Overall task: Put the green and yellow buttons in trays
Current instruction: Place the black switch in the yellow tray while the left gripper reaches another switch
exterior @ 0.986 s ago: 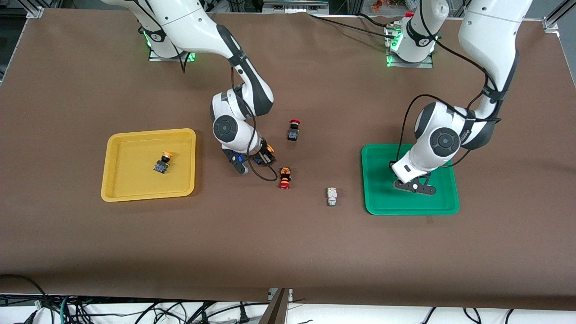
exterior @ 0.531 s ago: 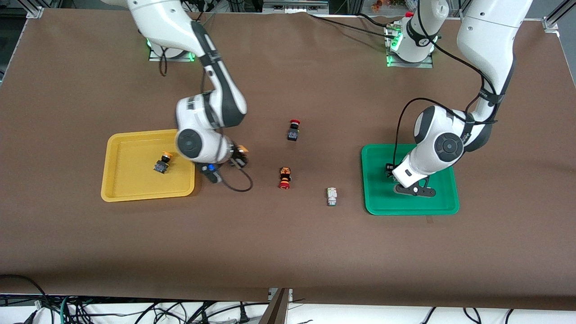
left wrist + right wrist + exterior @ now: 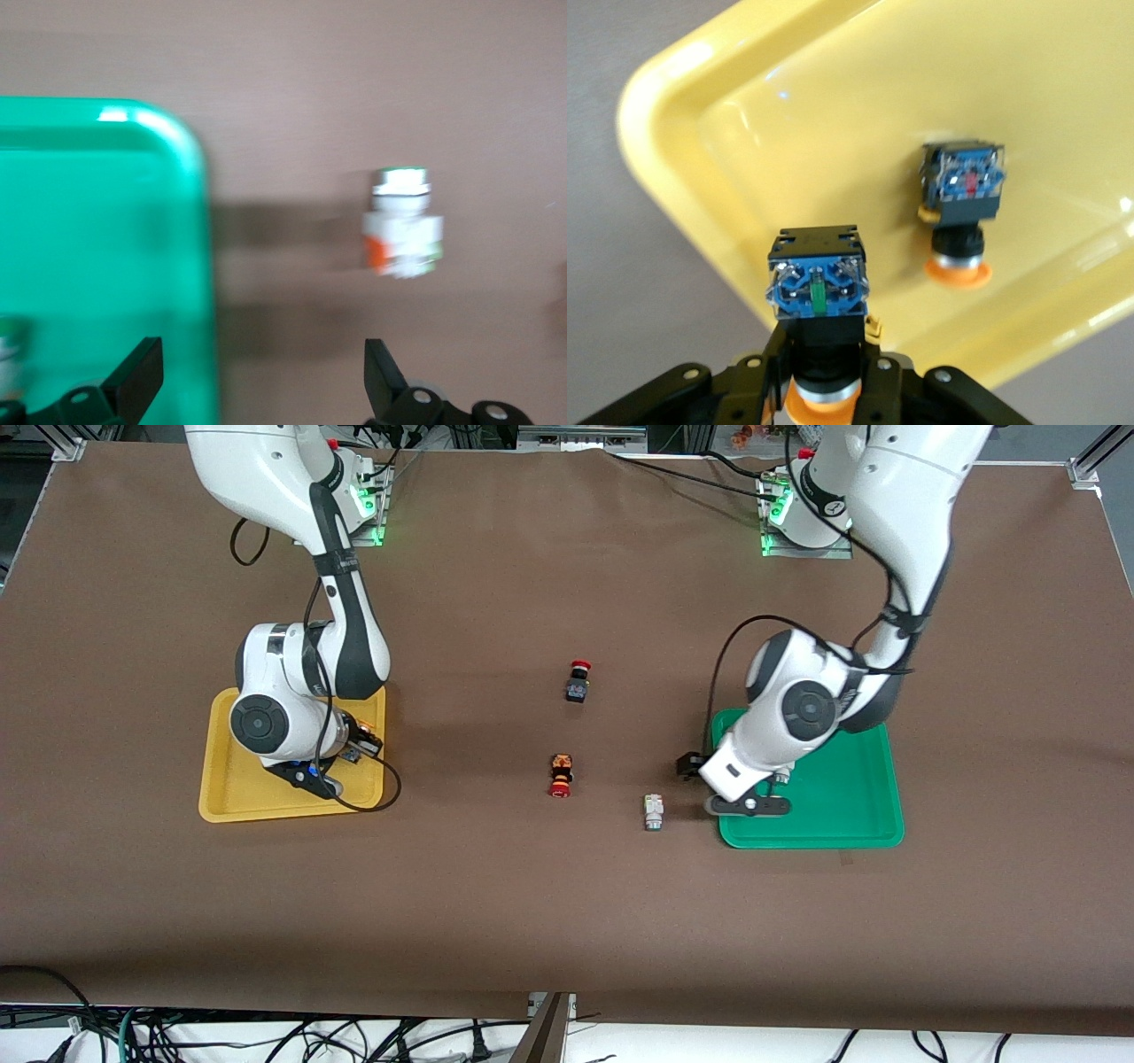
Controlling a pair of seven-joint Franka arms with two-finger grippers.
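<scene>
Progress check, two of four target buttons judged delivered and a third nearly so. The right claw (image 3: 824, 390) is clamped on a dark-bodied yellow-capped button (image 3: 819, 288) and hangs over the yellow tray (image 3: 221, 802), at the tray corner toward the middle of the counter (image 3: 532, 921); release not yet made. Just beside the claw's load, resting on the tray floor, lies the other yellow-capped button (image 3: 961, 199), cap pointing toward the claw; it counts as done. The left claw (image 3: 257, 390) is spread wide and carries nothing; it hangs over the rim of the green tray (image 3: 850, 815), straddling the tray edge and bare counter. A white green-tipped button (image 3: 403, 226) lies on the counter just outside that tray, ahead of the open claw and apart from it, not yet touched. In the left wrist view a whitish, green-tinged object (image 3: 11, 354) shows at the frame edge inside the green tray beside the claw; it is probably the second green button already placed, though too cut off to confirm. Two red-capped buttons, one black (image 3: 578, 681) and one orange-and-black (image 3: 561, 775), sit mid-counter well apart from both claws and are not part of the job. Remaining, by estimate: drop the held button, then collect and tray the last white one.
</scene>
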